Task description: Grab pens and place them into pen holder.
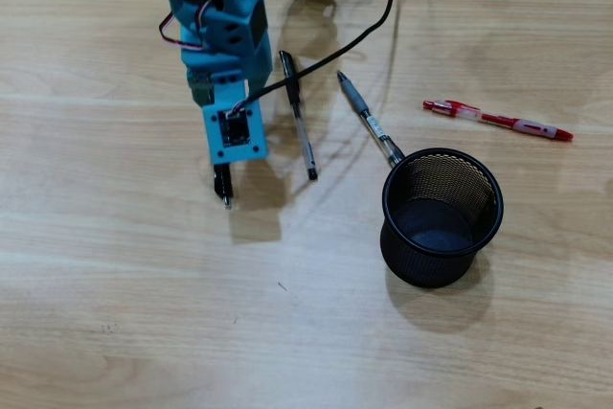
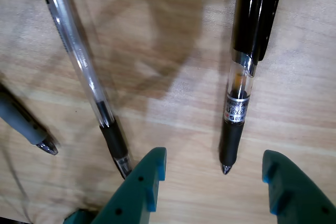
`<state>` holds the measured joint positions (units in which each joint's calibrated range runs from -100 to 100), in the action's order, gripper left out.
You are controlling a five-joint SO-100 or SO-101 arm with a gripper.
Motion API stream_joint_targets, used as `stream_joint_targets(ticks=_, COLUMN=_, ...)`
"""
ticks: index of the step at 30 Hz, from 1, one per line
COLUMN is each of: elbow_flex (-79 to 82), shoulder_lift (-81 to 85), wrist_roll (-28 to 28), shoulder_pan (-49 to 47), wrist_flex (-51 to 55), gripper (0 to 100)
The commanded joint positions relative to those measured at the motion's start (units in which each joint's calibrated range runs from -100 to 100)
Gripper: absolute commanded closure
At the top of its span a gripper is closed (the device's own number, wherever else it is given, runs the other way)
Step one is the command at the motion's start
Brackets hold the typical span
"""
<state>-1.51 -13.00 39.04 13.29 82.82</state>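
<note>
the teal arm (image 1: 222,35) reaches down from the top edge of the overhead view, and its claw (image 2: 212,174) hangs released over the light wooden desk (image 1: 144,304), grasping nothing. in the wrist view the two teal fingers (image 2: 144,182) stand apart with bare wood between them, and the tip of the black pen (image 2: 244,77) points down into that gap, nearer the right finger. whether the fingers touch the desk cannot be told.

in the overhead view most of that black pen is hidden under the arm; only its clip end (image 1: 223,185) pokes out below the camera mount. just to its right lies the clear-barrelled pen (image 1: 299,117), grip toward the top edge, with a black cable (image 1: 364,35) crossing over its upper part. further right the grey pen (image 1: 368,120) slants down to the rim of the black wire-mesh pen holder (image 1: 441,219) and seems to touch it. the red translucent pen (image 1: 498,121) lies alone, well apart, toward the right edge. the holder stands upright with nothing seen inside.

open room is widest along the whole lower half of the desk and at the left; the space between arm and holder is crowded by two pens.

the wrist view alone shows the black pen's clip, clear window and printed band, the clear pen's (image 2: 84,77) dark grip just beside the left finger, and the grey pen's tip (image 2: 31,129) at the left edge. the holder and red pen appear only from overhead.
</note>
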Motion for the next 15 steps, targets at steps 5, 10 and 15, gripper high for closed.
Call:
stream_joint_targets(ticks=5, elbow_flex=-8.08, shoulder_lift=-7.77, wrist_roll=-0.29, shoulder_pan=0.75, wrist_flex=-3.51, gripper=78)
stream_joint_targets(ticks=10, elbow_flex=-10.62, shoulder_lift=-13.88, wrist_roll=-0.35, shoulder_pan=2.03, wrist_flex=-6.24, gripper=78)
stream_joint_targets(ticks=15, elbow_flex=-10.35, shoulder_lift=-17.45, wrist_roll=-0.92, shoulder_pan=4.59, wrist_flex=-6.42, gripper=78)
